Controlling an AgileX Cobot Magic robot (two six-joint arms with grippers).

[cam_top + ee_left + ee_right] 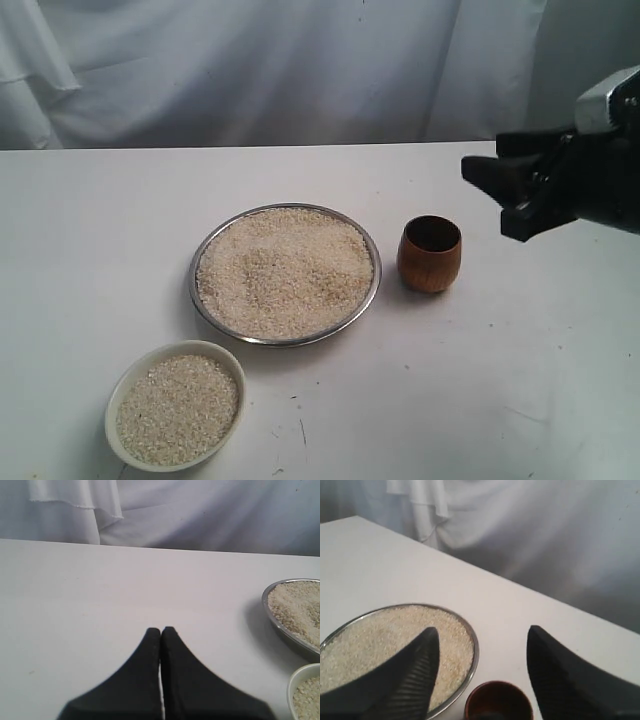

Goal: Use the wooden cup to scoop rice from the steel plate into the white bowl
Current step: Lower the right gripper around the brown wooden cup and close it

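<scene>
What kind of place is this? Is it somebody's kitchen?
Probably not a kitchen, more likely a robot practice room: a bare white table, a plain white cloth hung behind it, and a black robot claw near the wooden cup and the steel plate of rice.

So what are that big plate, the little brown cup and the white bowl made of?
The plate looks like shiny silver metal, probably steel: its thin rim gleams. The cup looks like reddish-brown wood, smoothly finished; grain lines show. The bowl is cream-white, smooth and thick-rimmed: likely ceramic, possibly plastic.
</scene>
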